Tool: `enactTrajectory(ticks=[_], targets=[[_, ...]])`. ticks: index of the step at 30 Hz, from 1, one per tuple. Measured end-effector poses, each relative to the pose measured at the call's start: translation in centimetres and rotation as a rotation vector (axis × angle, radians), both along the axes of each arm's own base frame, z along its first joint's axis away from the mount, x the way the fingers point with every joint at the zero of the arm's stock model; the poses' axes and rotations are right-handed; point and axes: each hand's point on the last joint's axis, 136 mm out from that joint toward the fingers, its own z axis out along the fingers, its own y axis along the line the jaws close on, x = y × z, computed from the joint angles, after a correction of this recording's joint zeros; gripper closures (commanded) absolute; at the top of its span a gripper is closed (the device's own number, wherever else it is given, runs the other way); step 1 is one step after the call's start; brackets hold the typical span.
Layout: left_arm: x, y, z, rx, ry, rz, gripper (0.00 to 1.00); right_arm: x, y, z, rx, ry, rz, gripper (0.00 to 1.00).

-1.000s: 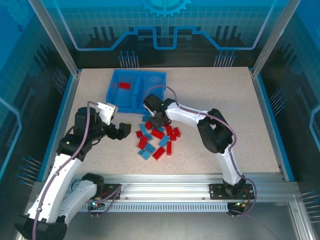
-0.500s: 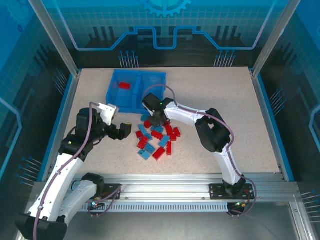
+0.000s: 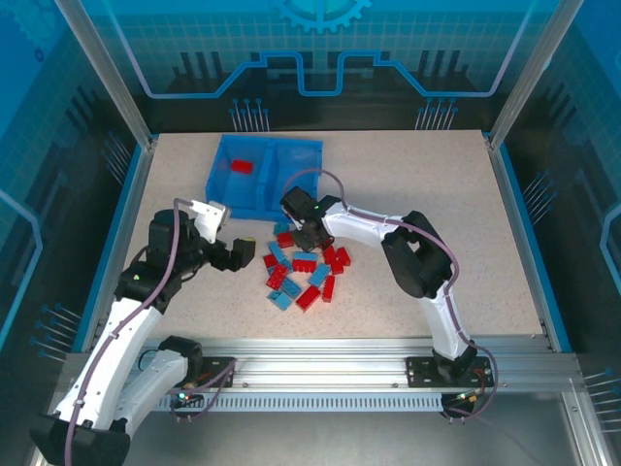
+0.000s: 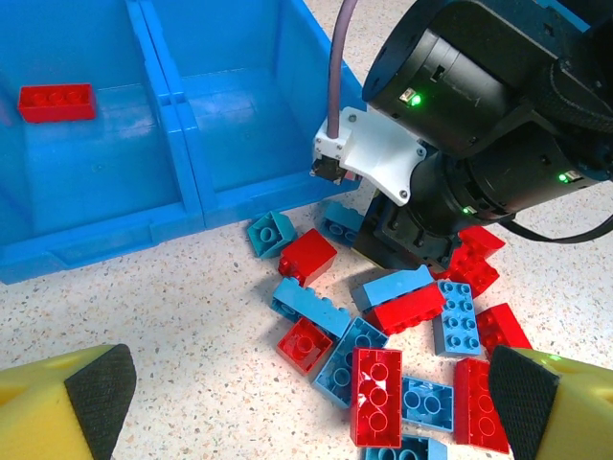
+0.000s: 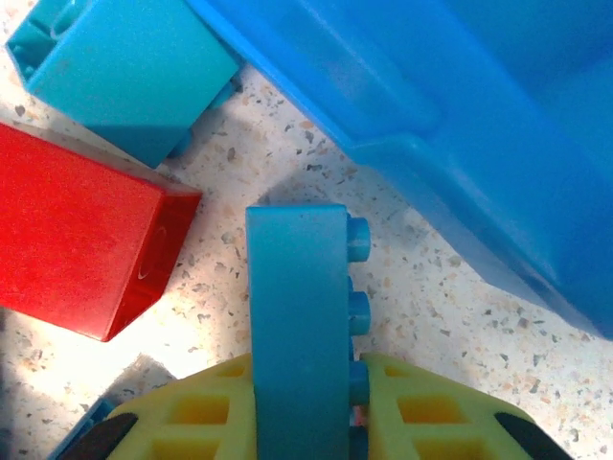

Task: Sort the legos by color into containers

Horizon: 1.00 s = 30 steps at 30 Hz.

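Red and light blue legos (image 3: 303,269) lie in a loose pile just in front of the blue tray (image 3: 219,165). Its two compartments are the containers, and one red brick (image 3: 242,166) lies in the left one. My right gripper (image 3: 310,236) is at the pile's far edge, shut on a light blue brick (image 5: 299,307) that stands on edge between its yellow fingers (image 5: 206,414), close to the tray's corner (image 5: 421,125). My left gripper (image 3: 243,254) hovers open left of the pile, and its wide-apart fingertips (image 4: 72,402) frame several bricks (image 4: 378,381).
A red brick (image 5: 81,240) and a teal brick (image 5: 134,67) lie just left of the held one. The right arm's black wrist (image 4: 479,115) hangs over the pile's far side. Bare speckled table (image 3: 437,194) stretches to the right of the tray and pile.
The right gripper's fingers have closed on the light blue brick at the pile's far edge. The left gripper edged slightly toward the pile, then stayed still and open.
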Motion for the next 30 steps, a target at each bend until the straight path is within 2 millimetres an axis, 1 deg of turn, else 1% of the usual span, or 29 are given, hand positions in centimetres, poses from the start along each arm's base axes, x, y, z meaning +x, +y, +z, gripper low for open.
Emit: enactTrajectory(ticks=[3,4,6,10,12,13,14,16,18,19,21,23,25,27,30], targets=[[0.0,0.2,0.1,0.005,-0.004,0.008,0.01,-0.5,0.0,1.7,0.020,-0.027,0.006,0.79],[0.0,0.3,0.1,0.008,-0.009,0.014,0.01,-0.7,0.1,3.0,0.037,-0.047,0.010,0.79],[0.0,0.5,0.4,0.011,-0.024,0.023,0.01,-1.0,0.5,5.9,0.081,-0.093,0.016,0.79],[-0.1,1.0,1.2,0.019,-0.072,0.052,0.01,-0.8,1.7,13.4,0.220,-0.226,0.012,0.77],[-0.1,1.4,1.5,0.025,-0.088,0.069,0.01,0.3,2.3,16.7,0.273,-0.293,-0.004,0.77],[0.0,1.5,1.6,0.029,-0.094,0.078,0.01,1.2,2.6,18.2,0.295,-0.328,-0.020,0.77],[0.0,1.7,1.6,0.033,-0.096,0.085,0.01,2.1,2.9,19.3,0.311,-0.355,-0.034,0.77],[0.0,1.9,1.6,0.039,-0.099,0.098,0.01,4.2,3.6,20.7,0.329,-0.399,-0.062,0.77],[0.1,2.1,1.6,0.044,-0.099,0.106,0.01,6.4,4.1,20.7,0.326,-0.427,-0.091,0.77],[0.1,2.1,1.5,0.047,-0.098,0.110,0.01,7.6,4.3,20.1,0.313,-0.431,-0.105,0.77],[0.1,2.3,1.4,0.051,-0.097,0.116,0.01,9.4,4.8,18.5,0.285,-0.426,-0.124,0.77],[0.2,2.4,1.4,0.055,-0.097,0.123,0.01,11.2,5.3,15.9,0.248,-0.409,-0.140,0.77],[0.2,2.5,1.4,0.057,-0.099,0.127,0.01,12.2,5.5,13.3,0.209,-0.382,-0.148,0.77],[0.2,2.5,1.4,0.059,-0.100,0.130,0.01,12.6,5.6,10.6,0.170,-0.346,-0.149,0.74],[0.2,2.6,1.4,0.061,-0.100,0.133,0.01,13.0,5.5,7.6,0.128,-0.301,-0.149,0.72]])
